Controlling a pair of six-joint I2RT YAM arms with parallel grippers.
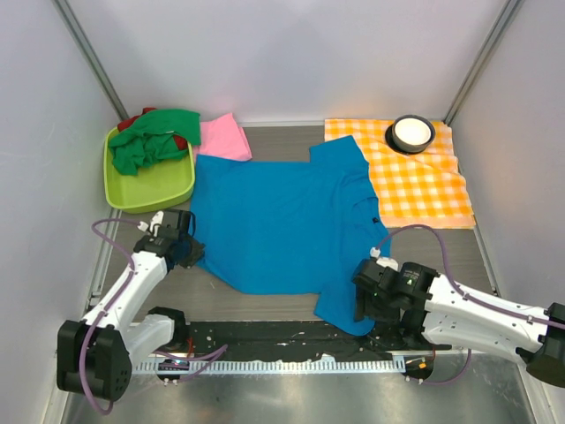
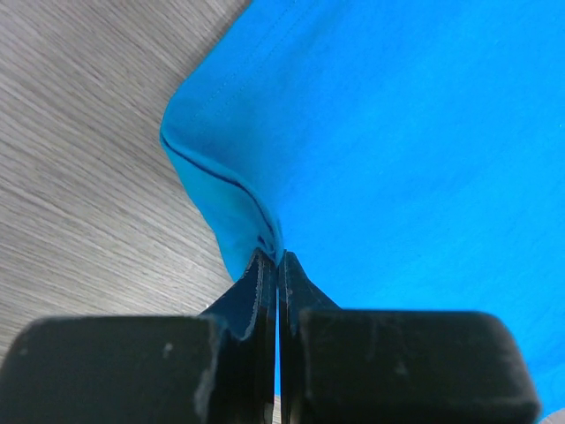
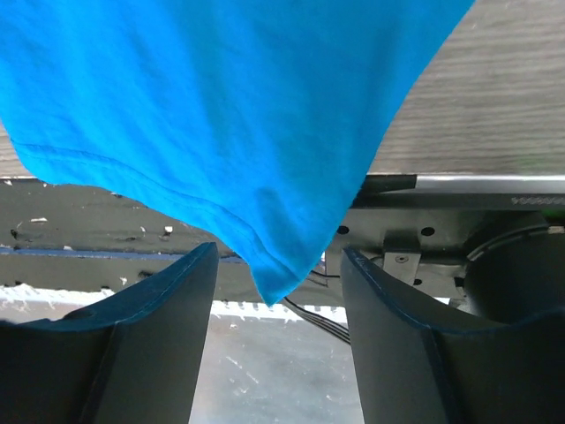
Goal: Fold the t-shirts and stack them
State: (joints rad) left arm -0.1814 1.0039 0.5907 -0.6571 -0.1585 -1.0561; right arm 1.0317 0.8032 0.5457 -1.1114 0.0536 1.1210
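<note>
The bright blue t-shirt (image 1: 282, 212) lies spread flat across the middle of the table. My left gripper (image 1: 190, 247) is shut on its near left hem corner. In the left wrist view the jaws (image 2: 279, 258) pinch a raised fold of the blue cloth (image 2: 406, 132). My right gripper (image 1: 366, 296) stands open at the shirt's near right corner. There the blue corner (image 3: 221, 106) hangs between the fingers (image 3: 279, 251), touching neither. A pink t-shirt (image 1: 225, 137) lies at the back left. A green t-shirt (image 1: 154, 141) and a bit of a red one (image 1: 131, 122) sit in the bin.
A lime-green bin (image 1: 146, 190) stands at the back left. An orange-and-white checked cloth (image 1: 419, 181) lies at the back right with a dark bowl (image 1: 411, 132) on it. The black mounting rail (image 1: 265, 340) runs along the near edge under the shirt's corner.
</note>
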